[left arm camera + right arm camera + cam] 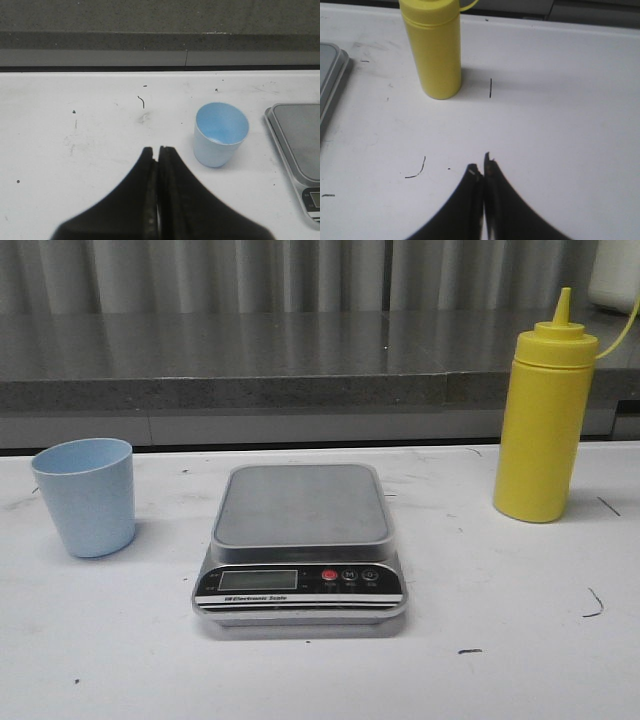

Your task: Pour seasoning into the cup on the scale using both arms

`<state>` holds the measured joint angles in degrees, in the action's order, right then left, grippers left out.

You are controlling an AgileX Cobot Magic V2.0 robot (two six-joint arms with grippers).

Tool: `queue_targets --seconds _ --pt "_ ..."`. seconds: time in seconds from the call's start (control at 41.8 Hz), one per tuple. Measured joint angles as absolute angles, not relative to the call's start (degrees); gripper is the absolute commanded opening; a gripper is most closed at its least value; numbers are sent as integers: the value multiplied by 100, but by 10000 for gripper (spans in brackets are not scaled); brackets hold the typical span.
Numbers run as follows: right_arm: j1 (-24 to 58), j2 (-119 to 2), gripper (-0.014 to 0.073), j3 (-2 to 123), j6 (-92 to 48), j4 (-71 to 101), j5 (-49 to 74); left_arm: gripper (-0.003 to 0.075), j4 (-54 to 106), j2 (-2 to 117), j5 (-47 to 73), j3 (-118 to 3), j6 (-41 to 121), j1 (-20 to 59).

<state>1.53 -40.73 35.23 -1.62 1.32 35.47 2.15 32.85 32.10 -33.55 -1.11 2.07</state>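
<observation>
The pale blue cup (86, 496) stands upright and empty on the white table, left of the scale (300, 540). The scale's silver platform (302, 504) is bare. At the right stands the yellow seasoning bottle (543, 420), capped with its pointed nozzle. Neither gripper shows in the front view. In the left wrist view my left gripper (157, 150) is shut with nothing in it, short of the cup (220, 134), and the scale (299, 145) sits to the right of the cup. My right gripper (482, 164) is shut and empty too, well short of the seasoning bottle (433, 47).
A grey stone ledge (300, 355) runs along the back of the table. Small dark marks dot the white tabletop (520, 630). A corner of the scale (330, 80) shows in the right wrist view.
</observation>
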Motion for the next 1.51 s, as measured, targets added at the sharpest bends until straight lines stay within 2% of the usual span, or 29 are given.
queue_targets --seconds 0.096,0.144,0.215,0.263,0.646,0.838,1.077,1.508 --pt "153 -4187 443 3523 -162 132 3596 289 215 3384 3144 -3345 -111 207" --pt "153 -4230 533 3523 -162 132 3610 398 215 3431 3099 -3345 -111 207" --pt "153 -4240 599 3523 -162 132 3635 501 215 3469 3045 -3345 -111 207" --pt "153 -4240 603 3523 -162 132 3635 526 215 3493 3002 -3345 -111 207" --pt "153 -4240 602 3523 -162 132 3648 520 215 4607 3681 -4134 -111 225" --pt "153 -4240 602 3523 -162 132 3648 491 215 5643 3820 -4757 -66 586" --pt "153 -4240 602 3523 -162 132 3648 491 215 7067 4096 -5627 -68 1000" --pt "153 -4240 602 3523 -162 132 3652 491 173 9378 4424 -6926 -64 1180"
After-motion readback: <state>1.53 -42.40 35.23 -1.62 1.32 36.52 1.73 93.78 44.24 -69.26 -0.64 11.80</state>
